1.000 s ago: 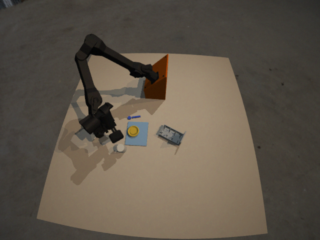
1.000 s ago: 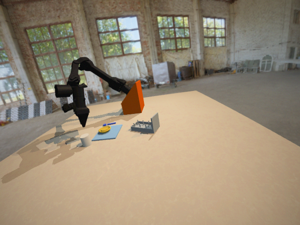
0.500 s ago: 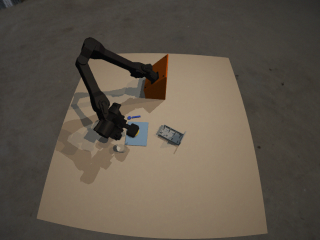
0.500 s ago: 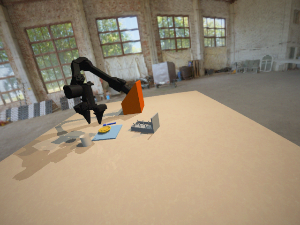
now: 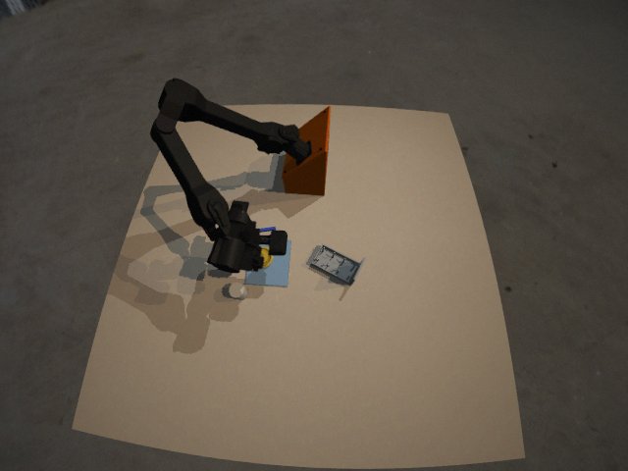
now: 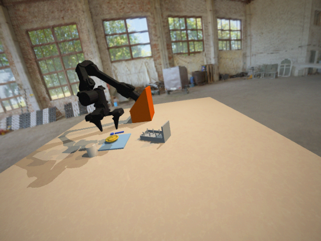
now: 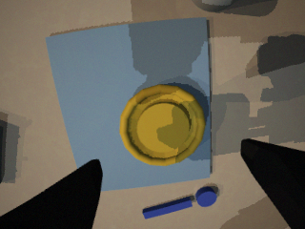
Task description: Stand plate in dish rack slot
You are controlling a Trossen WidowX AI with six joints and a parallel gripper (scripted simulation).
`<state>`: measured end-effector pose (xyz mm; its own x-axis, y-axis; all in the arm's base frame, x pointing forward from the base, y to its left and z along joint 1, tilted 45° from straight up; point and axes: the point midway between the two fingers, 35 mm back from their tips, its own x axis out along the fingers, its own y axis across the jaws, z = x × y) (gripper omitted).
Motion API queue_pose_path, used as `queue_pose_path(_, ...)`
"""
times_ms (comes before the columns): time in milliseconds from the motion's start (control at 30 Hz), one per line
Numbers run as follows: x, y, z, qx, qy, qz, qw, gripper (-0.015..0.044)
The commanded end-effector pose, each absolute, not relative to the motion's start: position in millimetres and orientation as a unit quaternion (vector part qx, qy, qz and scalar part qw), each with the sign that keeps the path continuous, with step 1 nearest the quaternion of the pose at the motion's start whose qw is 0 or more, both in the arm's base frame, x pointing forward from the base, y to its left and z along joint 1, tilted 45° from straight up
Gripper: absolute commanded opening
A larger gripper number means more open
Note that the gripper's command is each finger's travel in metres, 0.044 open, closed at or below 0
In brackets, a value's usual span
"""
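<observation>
The yellow round plate [image 5: 266, 257] [image 6: 112, 138] [image 7: 162, 125] lies flat on a light blue mat [image 5: 276, 279] [image 6: 121, 144] [image 7: 86, 95]. My gripper [image 6: 109, 129] [image 7: 172, 156] is open and empty, pointing down above the plate, with a gap below the fingertips. In the wrist view the plate shows ahead of the fingertips, between their two sides. In the top view the gripper partly hides the plate. The grey dish rack [image 5: 330, 274] [image 6: 150, 138] stands to the right of the mat, with short upright pegs and a tall panel at its right end.
A white cup [image 5: 236, 290] [image 6: 91, 150] stands near the mat's front left corner. A blue spoon-like thing [image 5: 267, 230] [image 6: 118, 132] [image 7: 167, 208] lies just behind the mat. The orange wedge [image 5: 309, 175] [image 6: 142, 110] that bears the arm stands behind the mat and rack.
</observation>
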<state>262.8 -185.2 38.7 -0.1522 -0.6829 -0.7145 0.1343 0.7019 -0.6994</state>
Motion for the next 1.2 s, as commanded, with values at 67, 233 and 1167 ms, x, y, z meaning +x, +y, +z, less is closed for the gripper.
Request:
queue_pose_path(67,262,-187,36,-0.208,0.687,-0.325,0.616,0.0400)
queue_pose_path(233,262,-193,30,-0.208,0.687,-0.325,0.616,0.0400)
queue_pose_path(1167,254,-224,-2,-0.209,0.687,-0.326,0.615,0.0400)
